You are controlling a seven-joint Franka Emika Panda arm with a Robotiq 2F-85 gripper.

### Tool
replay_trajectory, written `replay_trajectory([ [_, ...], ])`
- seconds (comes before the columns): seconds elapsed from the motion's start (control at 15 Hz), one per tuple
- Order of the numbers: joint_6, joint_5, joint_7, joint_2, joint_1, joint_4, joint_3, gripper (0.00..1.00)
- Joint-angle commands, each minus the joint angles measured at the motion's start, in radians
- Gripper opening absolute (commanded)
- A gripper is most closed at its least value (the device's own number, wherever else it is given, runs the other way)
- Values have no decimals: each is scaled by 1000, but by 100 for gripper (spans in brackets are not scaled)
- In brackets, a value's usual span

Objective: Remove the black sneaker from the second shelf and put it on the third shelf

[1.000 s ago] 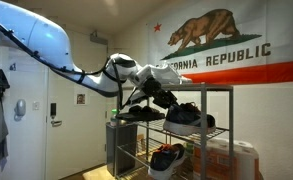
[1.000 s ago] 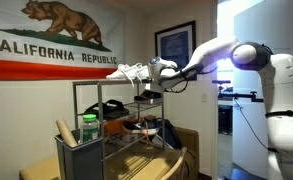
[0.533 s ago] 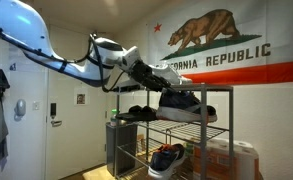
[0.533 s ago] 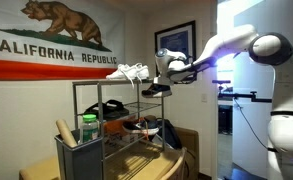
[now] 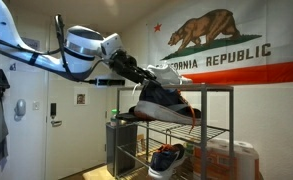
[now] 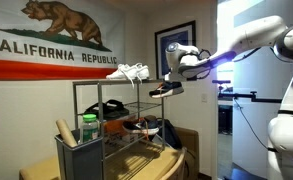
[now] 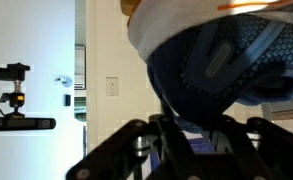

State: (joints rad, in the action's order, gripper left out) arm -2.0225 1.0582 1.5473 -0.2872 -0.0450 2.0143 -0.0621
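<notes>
Flag-wall room, pincer (image 5: 138,84) clamped on chunky black white-soled sneaker (image 5: 168,103); keep level, lower slowly, slide onto third wire-grid shelf (image 5: 198,165).

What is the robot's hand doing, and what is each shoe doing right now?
hand: shut on the black sneaker, held up in the air.
black sneaker: gripped, tilted, lifted off the shelves.
white sneakers: sitting on top of the rack.
low black shoes: sitting on the second shelf.
sneaker with orange lining: sitting lower in the rack.
</notes>
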Motion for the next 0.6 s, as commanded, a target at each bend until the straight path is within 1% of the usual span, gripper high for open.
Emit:
replay_trajectory([
  [0.0, 67, 8, -74, -101, -23, 96, 13, 11],
  [0.33, 146, 2, -170, -170, -30, 187, 9, 11],
  [0.53, 159, -13, -198, -185, -27, 229, 8, 11],
])
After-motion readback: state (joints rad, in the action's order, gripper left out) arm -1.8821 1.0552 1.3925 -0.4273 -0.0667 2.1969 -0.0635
